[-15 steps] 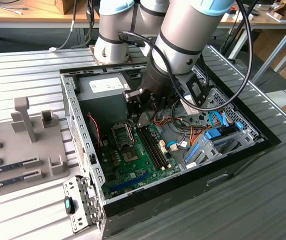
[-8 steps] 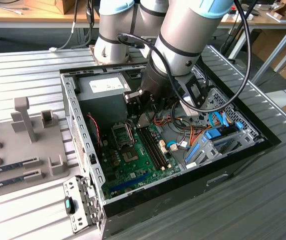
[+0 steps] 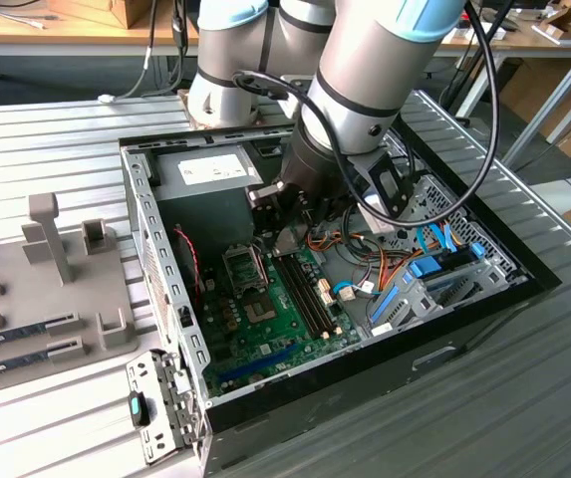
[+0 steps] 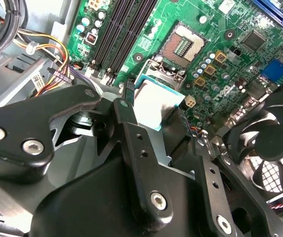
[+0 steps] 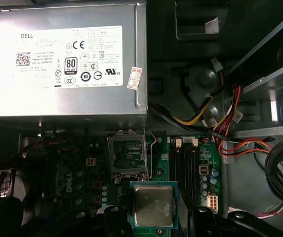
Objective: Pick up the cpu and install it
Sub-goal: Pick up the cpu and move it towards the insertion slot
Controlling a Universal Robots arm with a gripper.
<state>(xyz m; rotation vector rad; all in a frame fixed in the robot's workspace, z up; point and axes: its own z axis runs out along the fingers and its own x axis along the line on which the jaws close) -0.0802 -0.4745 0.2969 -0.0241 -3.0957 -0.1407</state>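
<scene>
The open socket (image 5: 128,154) lies just ahead of my gripper (image 5: 156,213), which is clamped on the cpu (image 5: 153,202) by its edges. I judge it wants holding level and square to that socket, clear of the memory slots (image 5: 186,165) alongside.

- cpu (image 5: 153,202): silver-grey top, teal-green rim.
- Claw (image 3: 287,239): matt black.
- Arm (image 3: 365,60): silver-grey with pale blue caps.
- Board (image 3: 265,299): green, with black memory slots (image 4: 121,34).
- Power supply (image 5: 62,59): grey; white label with black print; small red-and-white sticker.
- Wiring (image 5: 230,128): red, orange, yellow and black strands.
- Connectors (image 3: 427,267): mostly white or cream.
- Fan (image 4: 274,143): black.
- Case (image 3: 415,363): black outside, grey metal within.
- Bench (image 3: 46,129): pale grey, ribbed in parallel lines.
- Holder tray (image 3: 11,274), at the exterior view's left: plain grey.
</scene>
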